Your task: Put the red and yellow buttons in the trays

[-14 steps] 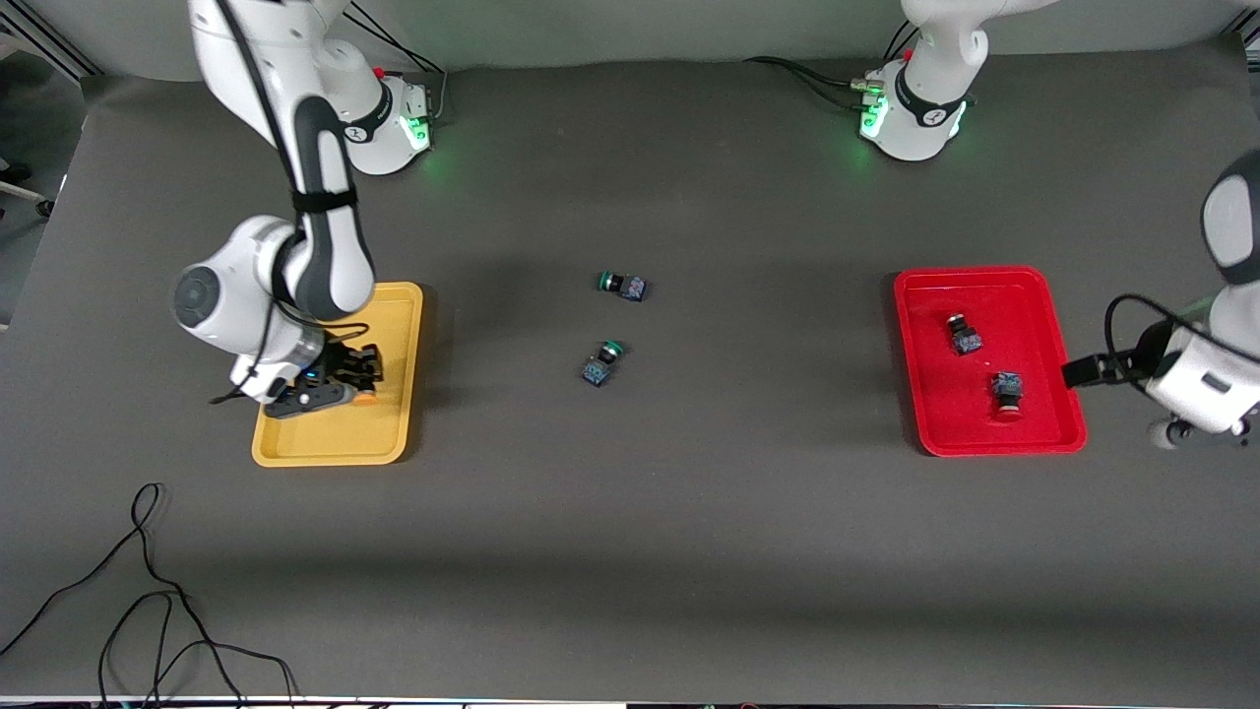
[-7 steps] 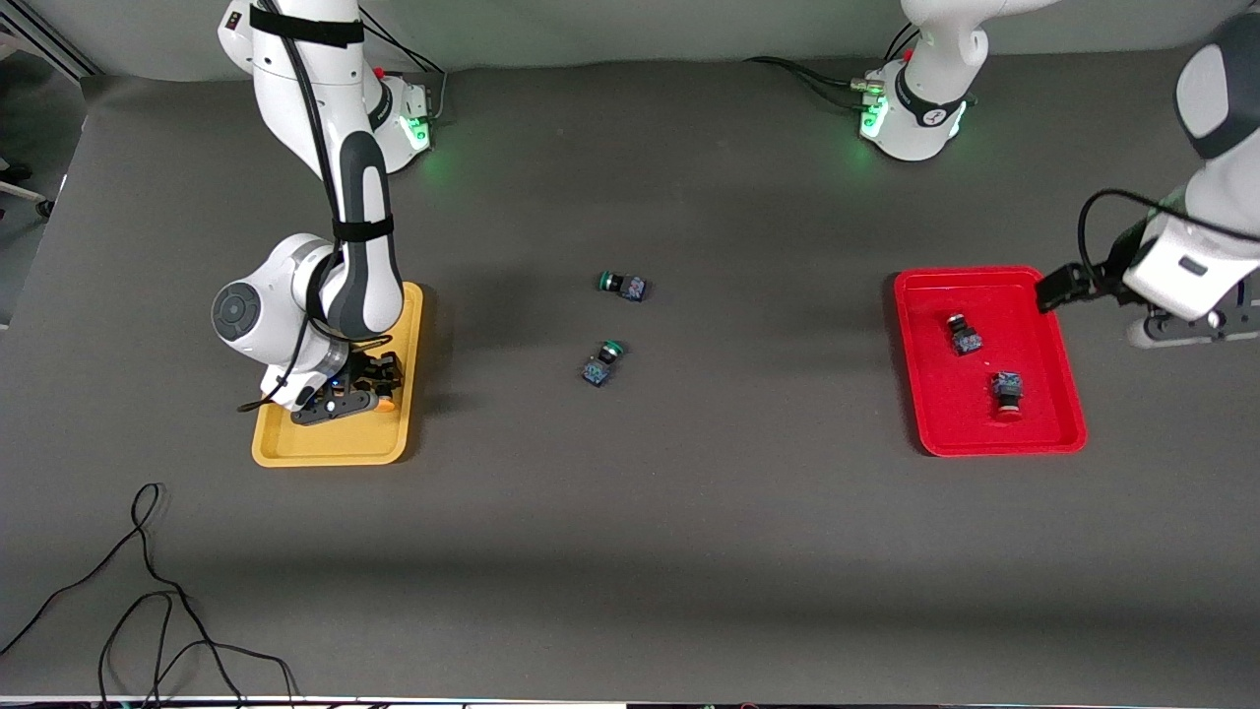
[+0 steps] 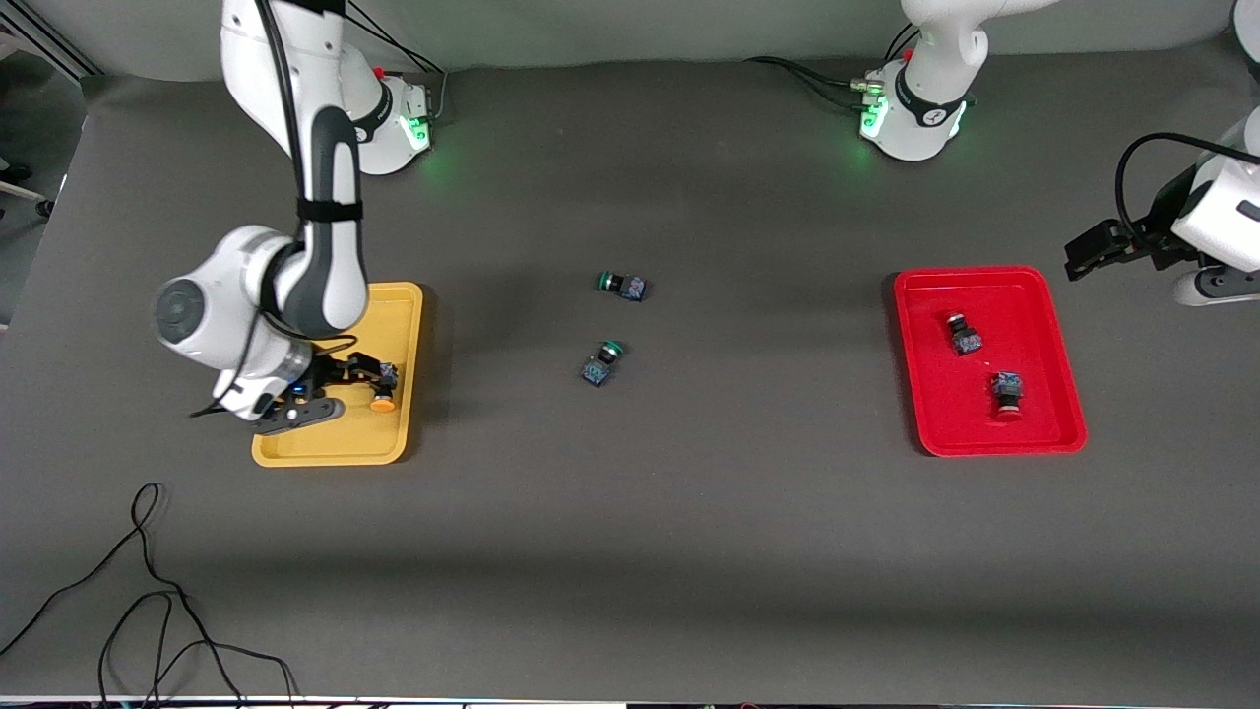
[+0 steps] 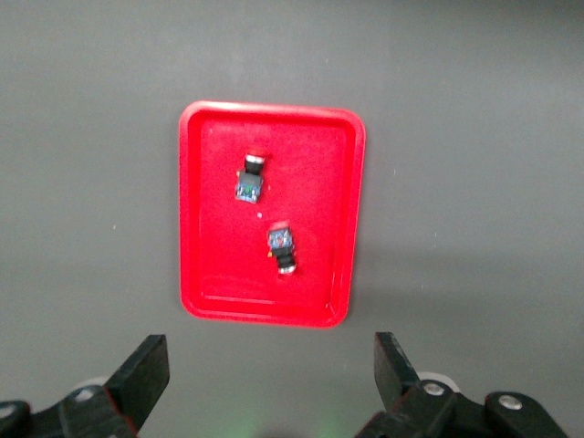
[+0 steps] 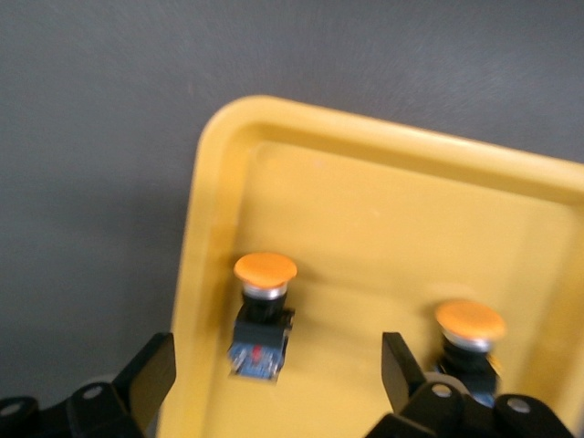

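Note:
My right gripper [image 3: 346, 382] hangs open low over the yellow tray [image 3: 335, 445]. In the right wrist view, a yellow button [image 5: 263, 308] lies on its side in the yellow tray [image 5: 365, 128], just ahead of the open right gripper [image 5: 274, 376]. A second yellow button [image 5: 470, 330] sits beside one finger. The front view shows one yellow button [image 3: 383, 391]. Two red buttons [image 3: 965, 335] [image 3: 1006, 392] lie in the red tray [image 3: 989, 274]. My left gripper [image 3: 1196, 286] is raised beside that tray toward the left arm's end, open and empty [image 4: 271, 376].
Two green-capped buttons [image 3: 622, 286] [image 3: 602, 361] lie on the dark table between the trays. A loose black cable [image 3: 148, 591] curls on the table nearest the front camera at the right arm's end.
My right gripper opened, let go of a yellow button in the yellow tray and drew back a little. The left arm swung away from the red tray toward its base.

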